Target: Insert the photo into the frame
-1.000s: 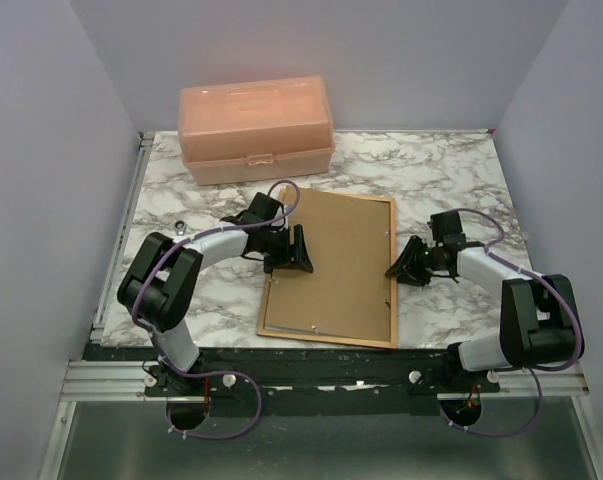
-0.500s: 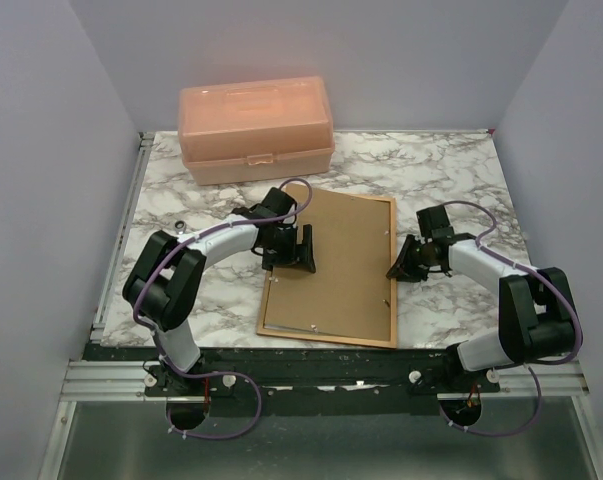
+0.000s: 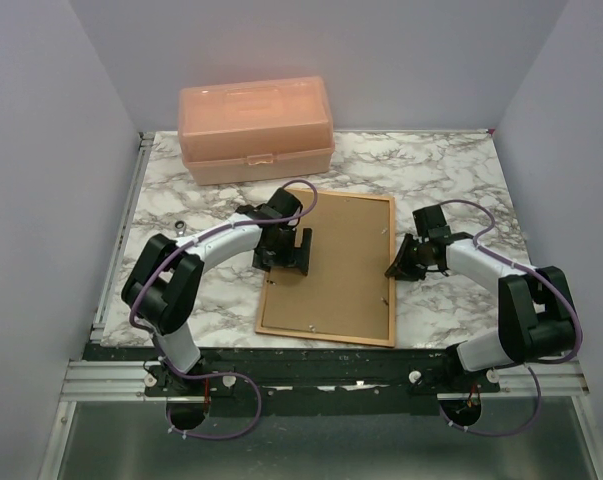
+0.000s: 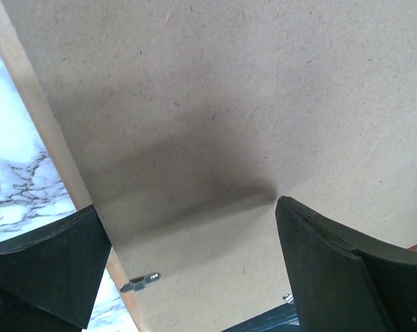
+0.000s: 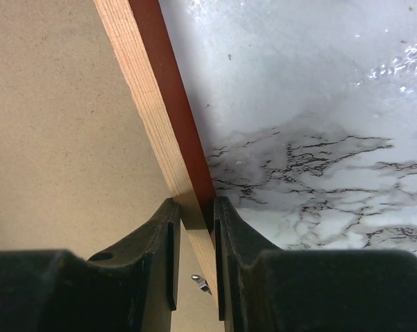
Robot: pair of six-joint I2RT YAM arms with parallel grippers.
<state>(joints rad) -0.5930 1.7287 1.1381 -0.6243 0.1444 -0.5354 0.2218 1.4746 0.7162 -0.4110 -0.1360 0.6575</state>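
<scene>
The frame (image 3: 391, 262) lies back-up in the middle of the marble table, a brown backing board (image 3: 336, 265) filling it. The photo is hidden. My left gripper (image 3: 293, 250) hovers wide open over the board's left side; in the left wrist view its fingers (image 4: 326, 249) straddle bare board (image 4: 194, 90) beside the tan left rail (image 4: 35, 117) and a metal clip (image 4: 140, 282). My right gripper (image 3: 396, 268) is shut on the frame's right rail (image 5: 149, 90), one finger on the board side, one on the reddish outer side, as the right wrist view (image 5: 194, 204) shows.
A peach plastic box (image 3: 256, 130) stands at the back left of the table. A small metal piece (image 3: 181, 226) lies left of the left arm. Marble tabletop (image 5: 319, 138) stretches right of the frame. Purple walls close in on three sides.
My left gripper has opened wide and shifted slightly toward the board's left edge. My right gripper has closed onto the right rail. The frame's near-left edge now lies flatter.
</scene>
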